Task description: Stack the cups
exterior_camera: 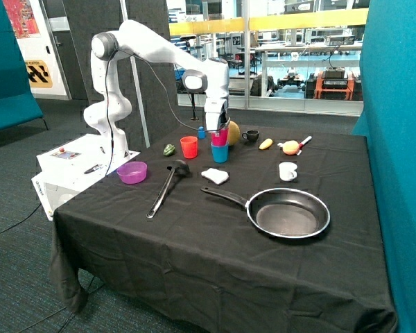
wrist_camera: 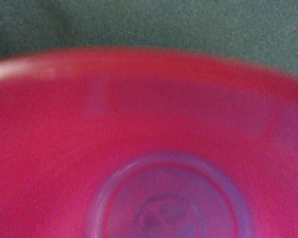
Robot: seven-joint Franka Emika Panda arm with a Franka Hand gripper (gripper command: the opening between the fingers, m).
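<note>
Magenta-pink cup (exterior_camera: 220, 137) nested in blue cup (exterior_camera: 220, 153)

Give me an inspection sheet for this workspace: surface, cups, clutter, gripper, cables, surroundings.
Surface: black cloth covers the table, hanging over its edges.
Job's things: pink cup sits in the blue cup; the wrist view looks straight into the pink cup. Red cup stands apart beside them, not yet stacked.
Clutter: frying pan, black ladle, purple bowl, white mug, black mug, white cloth, toy foods at the far edge.
Gripper: gripper at the pink cup's rim; grip cannot be told.
Cables: black cable runs along the arm base.
Surroundings: teal partitions, glass wall behind, carpet floor.
</note>
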